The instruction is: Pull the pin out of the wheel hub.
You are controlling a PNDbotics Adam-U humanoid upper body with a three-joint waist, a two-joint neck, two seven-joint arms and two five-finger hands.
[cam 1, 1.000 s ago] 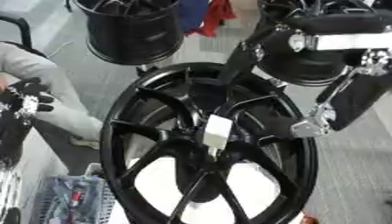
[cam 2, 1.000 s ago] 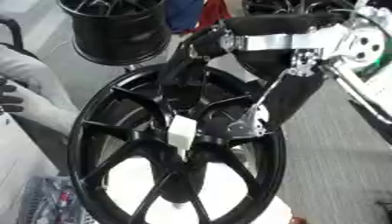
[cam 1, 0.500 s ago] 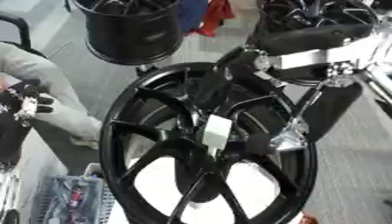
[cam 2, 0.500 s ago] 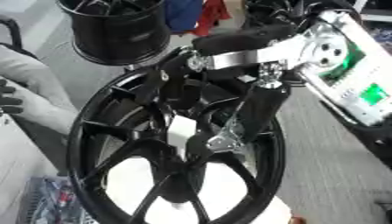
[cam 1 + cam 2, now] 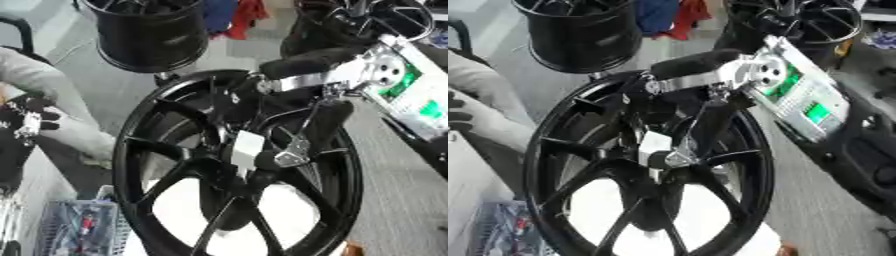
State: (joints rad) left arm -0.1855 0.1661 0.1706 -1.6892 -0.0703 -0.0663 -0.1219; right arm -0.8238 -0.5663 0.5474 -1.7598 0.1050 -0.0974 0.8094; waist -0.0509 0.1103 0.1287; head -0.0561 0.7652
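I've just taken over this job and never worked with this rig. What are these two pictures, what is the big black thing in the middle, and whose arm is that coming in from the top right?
Both pictures come from the robot's head, one from each eye of a stereo camera looking down, so they show nearly the same scene. The big black spoked ring is the wheel hub, the task's object. At its centre sits a small pale piece; it may be the pin, but I cannot say for sure. The arm from the upper right is the robot's own right arm, silver and black with green lights. Its right hand reaches down to the hub's centre; whether its fingers are closed on anything is not clear. The left hand shows at the left edge. More black rims stand behind.
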